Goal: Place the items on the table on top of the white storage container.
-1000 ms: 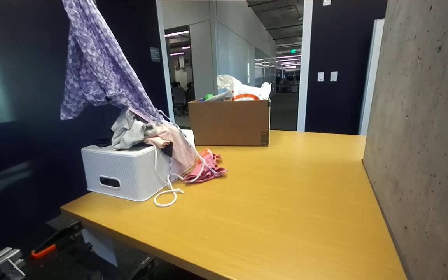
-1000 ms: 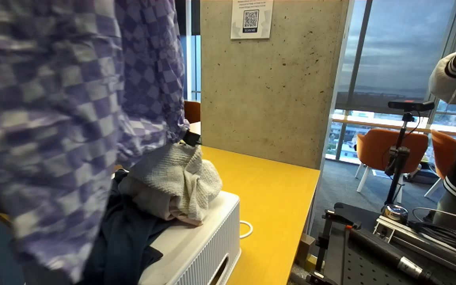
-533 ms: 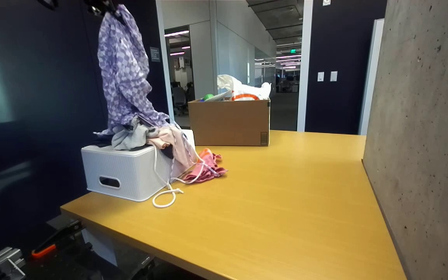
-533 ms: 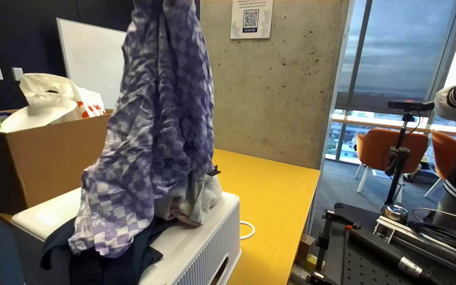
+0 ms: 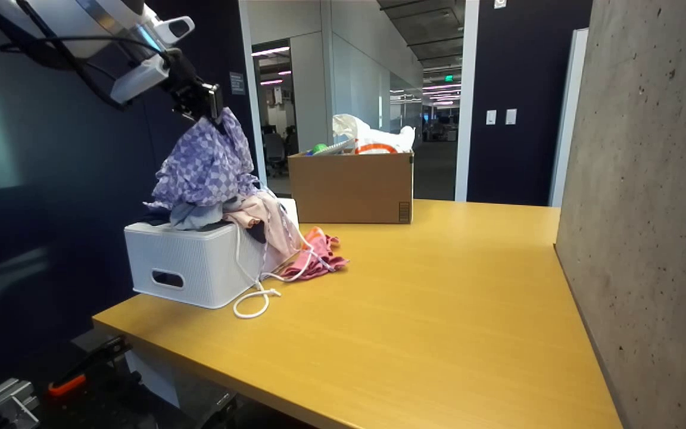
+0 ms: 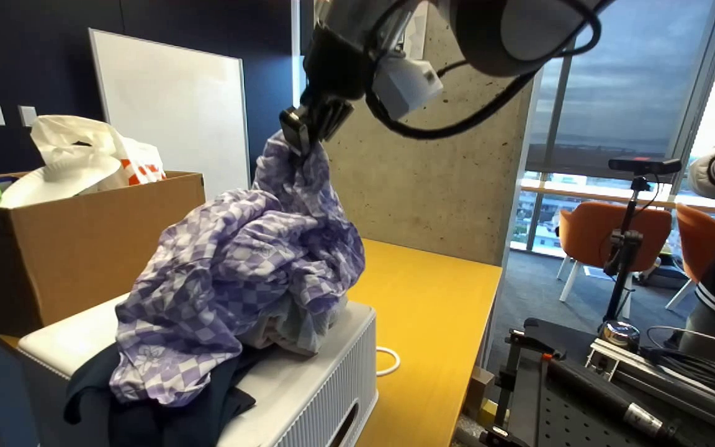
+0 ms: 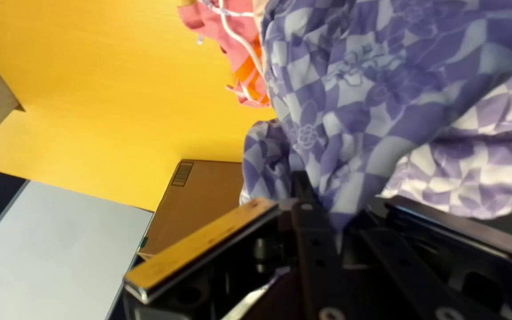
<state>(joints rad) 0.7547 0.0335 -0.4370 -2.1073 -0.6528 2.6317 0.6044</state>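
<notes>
In an exterior view, the fingers [image 5: 214, 102] have come down, and the purple cloth [image 5: 205, 167], earlier stretched tall, now bunches over the grey cloth [image 5: 193, 215] on the white box [image 5: 200, 262], near the left corner of the worktop [image 5: 438, 322]. Most of it looks set down, so release seems close. The pink cloth [image 5: 317, 257] lies on the worktop just beside the white box, in from the edges, and probably remains to be lifted.

In an exterior view, a dark cloth [image 6: 196, 415] lies under the purple cloth's lower end; its upper end rises to the fingers above the white box.

In the wrist view, the purple cloth narrows between the fingers, which pinch it.
</notes>
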